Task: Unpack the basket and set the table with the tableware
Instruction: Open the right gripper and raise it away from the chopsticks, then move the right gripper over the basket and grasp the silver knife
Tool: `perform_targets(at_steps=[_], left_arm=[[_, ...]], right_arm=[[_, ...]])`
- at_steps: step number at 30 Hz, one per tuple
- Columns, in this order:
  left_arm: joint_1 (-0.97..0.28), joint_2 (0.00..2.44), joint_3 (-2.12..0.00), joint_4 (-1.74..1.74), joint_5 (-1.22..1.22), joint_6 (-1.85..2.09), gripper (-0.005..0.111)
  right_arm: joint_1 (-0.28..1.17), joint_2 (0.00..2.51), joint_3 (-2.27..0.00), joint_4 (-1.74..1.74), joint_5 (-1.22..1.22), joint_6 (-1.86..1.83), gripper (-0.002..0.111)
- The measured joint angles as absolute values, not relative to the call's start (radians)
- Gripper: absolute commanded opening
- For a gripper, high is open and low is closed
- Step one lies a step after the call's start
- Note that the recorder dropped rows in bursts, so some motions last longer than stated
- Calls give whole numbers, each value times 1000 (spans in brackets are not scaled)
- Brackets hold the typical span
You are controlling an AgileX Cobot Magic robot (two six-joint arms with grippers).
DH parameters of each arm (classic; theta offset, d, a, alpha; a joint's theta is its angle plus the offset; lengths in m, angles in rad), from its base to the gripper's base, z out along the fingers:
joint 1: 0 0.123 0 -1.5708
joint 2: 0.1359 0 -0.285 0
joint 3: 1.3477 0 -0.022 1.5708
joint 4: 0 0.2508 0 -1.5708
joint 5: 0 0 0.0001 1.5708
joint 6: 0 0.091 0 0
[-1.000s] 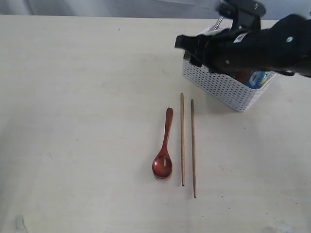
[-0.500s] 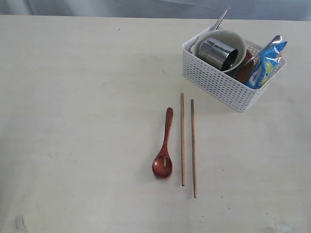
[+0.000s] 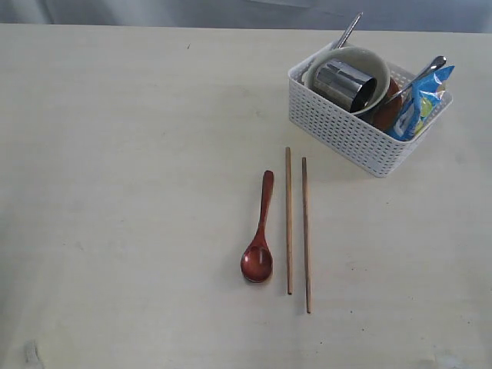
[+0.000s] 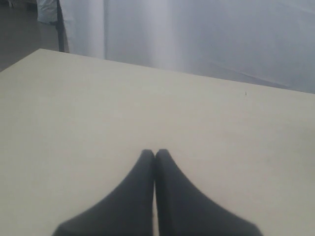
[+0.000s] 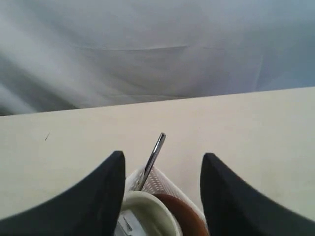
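The white basket [image 3: 350, 138] stands at the back right of the table [image 3: 115, 192]. In it the steel cup [image 3: 344, 83] lies tipped in the cream bowl [image 3: 377, 65], with the brown plate [image 3: 387, 111] behind. Two steel handles [image 3: 348, 31] [image 3: 419, 75] stick out; which is knife or fork I cannot tell. The red-brown spoon [image 3: 260, 231] and two chopsticks [image 3: 289, 219] lie side by side on the table. My right gripper [image 5: 162, 160] is open above the basket [image 5: 167, 184], the bowl [image 5: 157, 209] and a steel handle [image 5: 153, 157]. My left gripper [image 4: 155, 153] is shut over bare table. Neither arm shows in the exterior view.
A blue snack packet [image 3: 419, 104] leans in the basket's right end. The table's far edge runs just behind the basket, with a grey curtain [image 5: 157, 49] beyond.
Two seconds ago the right arm hung over the basket in the exterior view. It has since drawn out of that view. The tableware has not moved.
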State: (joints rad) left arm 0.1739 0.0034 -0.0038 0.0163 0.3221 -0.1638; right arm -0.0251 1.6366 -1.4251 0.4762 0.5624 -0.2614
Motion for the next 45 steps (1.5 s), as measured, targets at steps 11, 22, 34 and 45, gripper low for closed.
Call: perform_targets(at_steps=[11, 22, 34, 45], left_arm=[[174, 3, -4, 16, 322, -164, 0], [174, 3, -4, 16, 322, -164, 0], [174, 3, -4, 16, 322, -164, 0], [174, 3, -4, 18, 322, -164, 0]], right_arm=[[-6, 1917, -1497, 701, 409, -402, 46], [77, 2180, -1658, 897, 387, -563, 57], [77, 2267, -1700, 932, 311, -568, 57], [80, 2294, -1702, 935, 282, -573, 37]])
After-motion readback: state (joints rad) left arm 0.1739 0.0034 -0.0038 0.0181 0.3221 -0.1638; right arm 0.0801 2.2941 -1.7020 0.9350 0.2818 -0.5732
